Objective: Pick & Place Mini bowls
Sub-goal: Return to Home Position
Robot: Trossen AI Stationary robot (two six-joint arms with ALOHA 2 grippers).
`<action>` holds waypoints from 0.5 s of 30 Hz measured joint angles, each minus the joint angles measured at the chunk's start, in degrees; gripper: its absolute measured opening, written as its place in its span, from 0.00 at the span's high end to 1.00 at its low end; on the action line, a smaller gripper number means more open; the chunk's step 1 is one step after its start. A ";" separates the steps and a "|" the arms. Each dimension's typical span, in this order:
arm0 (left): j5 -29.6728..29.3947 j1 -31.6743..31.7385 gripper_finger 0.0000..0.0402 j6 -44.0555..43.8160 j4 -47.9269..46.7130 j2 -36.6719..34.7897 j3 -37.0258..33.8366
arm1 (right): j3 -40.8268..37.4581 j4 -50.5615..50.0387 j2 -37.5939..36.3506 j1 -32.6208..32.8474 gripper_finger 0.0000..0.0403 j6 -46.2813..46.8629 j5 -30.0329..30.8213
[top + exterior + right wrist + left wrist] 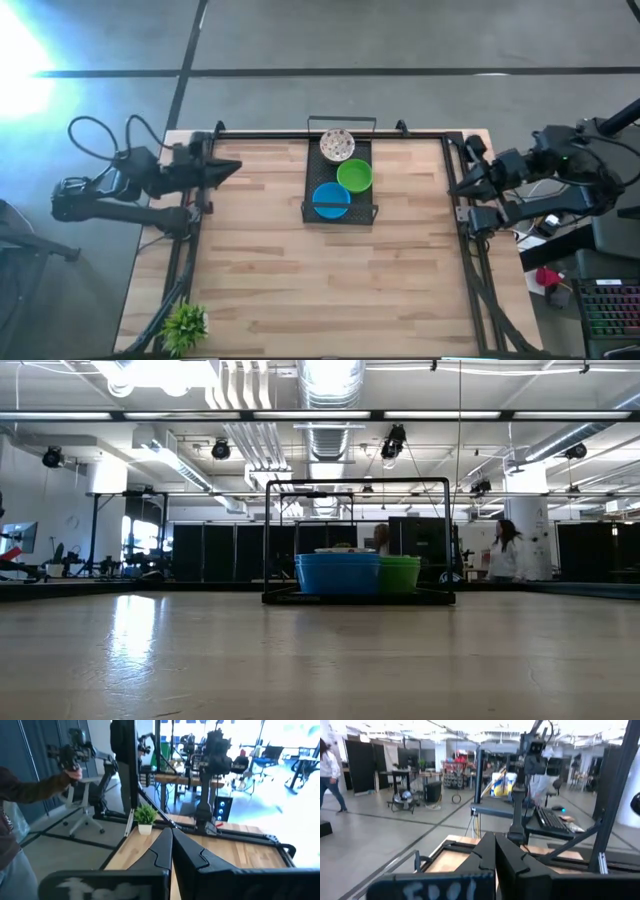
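Bowls sat in the rack, count per stack unclear: blue bowl, green bowl, white bowl. They were well apart from the left gripper and right gripper, both closed, empty.

The left end effector has its fingers pressed together and points across the wooden tabletop. At 12 o'clock the right arm stands upright. A keyboard lies near 1 o'clock, and a person is at 10 o'clock.
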 joint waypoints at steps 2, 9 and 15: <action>-0.59 0.00 1.00 -0.03 0.19 -2.64 -2.06 | -1.28 0.31 -1.90 0.00 0.98 0.00 -0.02; -1.59 -0.04 1.00 -2.46 1.02 -10.57 -7.35 | -4.49 1.13 -9.00 0.00 0.98 1.33 0.17; -1.83 -0.04 1.00 -1.47 0.95 -16.47 -11.05 | -8.20 4.81 -15.58 0.00 0.98 1.51 0.20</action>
